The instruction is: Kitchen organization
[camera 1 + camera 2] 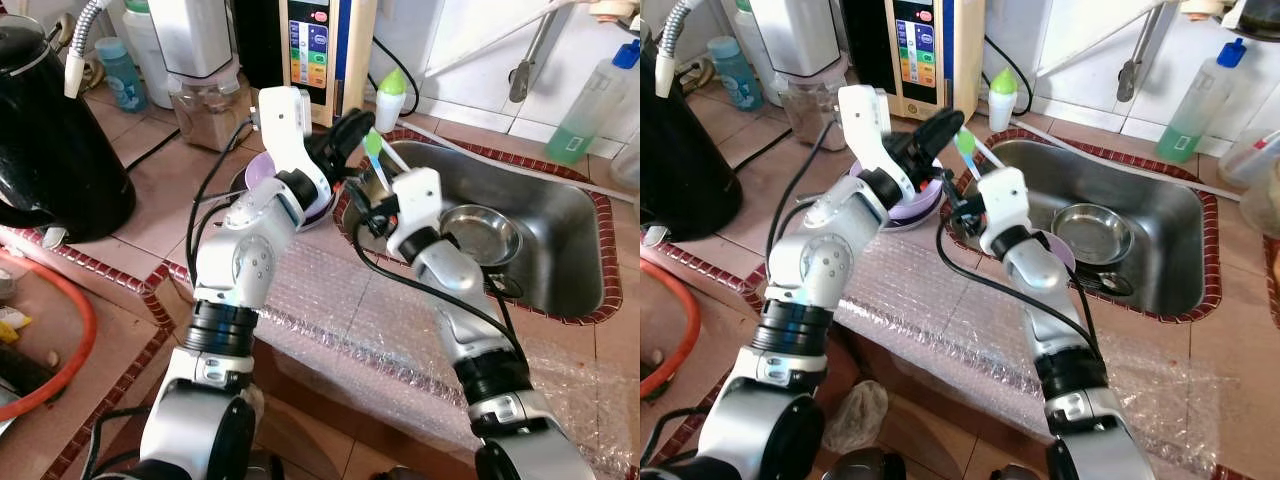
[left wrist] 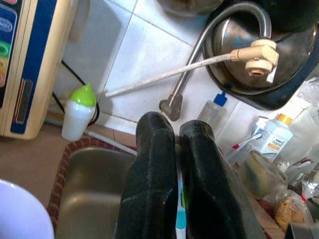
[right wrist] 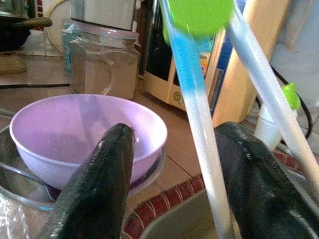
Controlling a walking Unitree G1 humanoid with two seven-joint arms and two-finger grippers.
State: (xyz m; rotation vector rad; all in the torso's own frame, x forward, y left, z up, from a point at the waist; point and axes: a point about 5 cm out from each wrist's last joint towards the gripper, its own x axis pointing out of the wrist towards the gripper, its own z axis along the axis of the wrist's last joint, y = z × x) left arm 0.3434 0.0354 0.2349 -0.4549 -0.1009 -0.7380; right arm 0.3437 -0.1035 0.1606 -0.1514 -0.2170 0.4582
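My left gripper (image 1: 350, 128) is shut on a thin utensil (image 1: 374, 146) with a green head and a blue-and-clear handle. It is held up over the near left corner of the steel sink (image 1: 560, 215). In the left wrist view both black fingers (image 2: 152, 164) pinch the handle (image 2: 180, 219). My right gripper (image 3: 177, 132) is open just below, and the handle (image 3: 197, 99) runs up between its fingers without touching either. A second clear stick (image 3: 269, 84) slants beside it. A purple bowl (image 3: 75, 129) sits in a steel dish (image 3: 25, 184) on the counter, left of the sink.
A small steel bowl (image 1: 482, 232) lies in the sink. At the back stand a jar of brown powder (image 1: 205, 105), an appliance with coloured buttons (image 1: 310, 50) and a green-capped bottle (image 1: 390, 98). A black kettle (image 1: 50, 120) is far left. Bubble wrap (image 1: 340, 310) covers the counter's front.
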